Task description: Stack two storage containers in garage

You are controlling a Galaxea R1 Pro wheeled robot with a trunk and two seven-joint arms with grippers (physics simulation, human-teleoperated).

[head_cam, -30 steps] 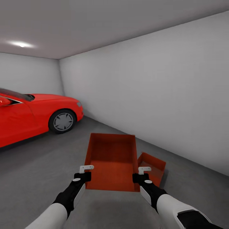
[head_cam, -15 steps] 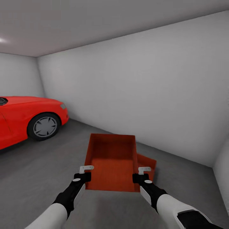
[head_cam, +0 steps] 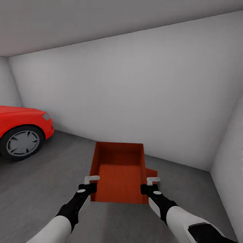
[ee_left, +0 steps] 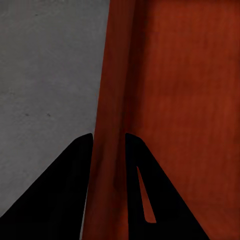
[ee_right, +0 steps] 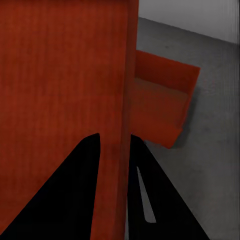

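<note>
I hold an orange-red storage container [head_cam: 118, 170] in the air in front of me, over the garage's dark grey concrete floor [head_cam: 44, 189]. My left gripper [head_cam: 91, 180] is shut on its left wall [ee_left: 110, 150]. My right gripper [head_cam: 152, 181] is shut on its right wall [ee_right: 117, 150]. The second storage container [ee_right: 160, 105] rests on the floor just below and to the right of the held one. In the head view, a corner of that second container [head_cam: 152, 174] peeks out beside the right gripper.
A red car [head_cam: 20, 133] stands at the left, its front wheel [head_cam: 22, 143] facing me. Pale grey walls [head_cam: 135, 94] close the room ahead and at the right, meeting in a corner [head_cam: 212, 168]. Open concrete lies between me and the car.
The view has swung to the right: the car slid toward the left edge and the right corner came into view. The floor container is now mostly hidden behind the held one. Both grips are unchanged.
</note>
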